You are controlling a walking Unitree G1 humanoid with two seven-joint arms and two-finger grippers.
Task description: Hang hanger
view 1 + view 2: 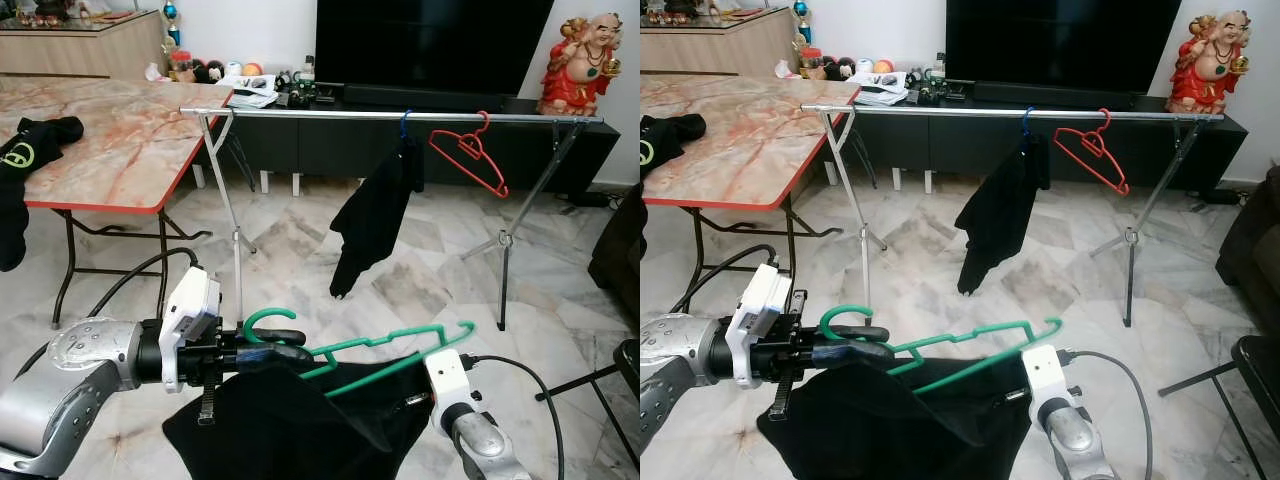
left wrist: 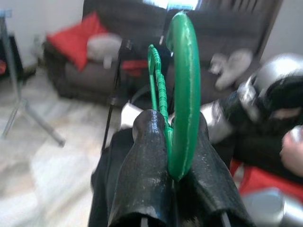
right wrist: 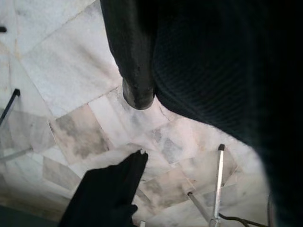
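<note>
Glossy green plastic hanger; matt black cloth

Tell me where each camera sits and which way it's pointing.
Head, both eyes: forward and down at the clothes rail; both arms show, left gripper clamped on the green hanger.
Left wrist: along its fingers, pinching that hanger's hook.
Right wrist: down past one finger at black cloth and marble floor.

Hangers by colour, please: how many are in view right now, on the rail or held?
Green hanger, with a black garment, hook pinched in the left hand: 1
Red hanger, bare, on the rail: 1
Blue hanger, on the rail, carrying black clothing: 1
Total: 3
</note>
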